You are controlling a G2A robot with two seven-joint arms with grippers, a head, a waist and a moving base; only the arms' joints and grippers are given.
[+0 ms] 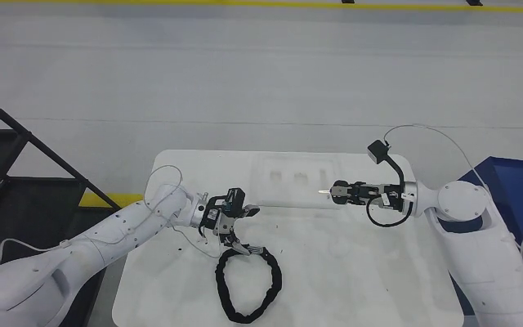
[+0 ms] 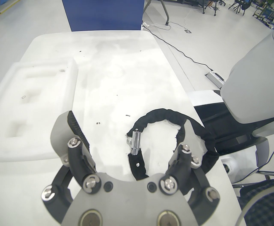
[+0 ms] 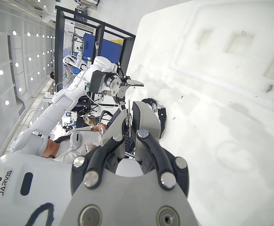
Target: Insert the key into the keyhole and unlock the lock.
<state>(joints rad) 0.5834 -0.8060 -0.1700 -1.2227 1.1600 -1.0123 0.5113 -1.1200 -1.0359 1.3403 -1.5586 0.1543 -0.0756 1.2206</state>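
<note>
Right jaws clamp the thin, stiff key (image 3: 128, 116); left jaws, apart, should grip the floppy lock (image 2: 162, 113) by its rigid cylinder (image 2: 135, 143).

Top cam: overhead, far, whole table (image 1: 368, 270). Lt wrist cam close, faces 3 o'clock; rt faces 9. All share lock (image 2: 135, 143).

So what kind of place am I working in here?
Likely a robotics lab or test hall: a wide pale floor with a yellow line, a blue partition, a trailing cable and office chairs.
</note>
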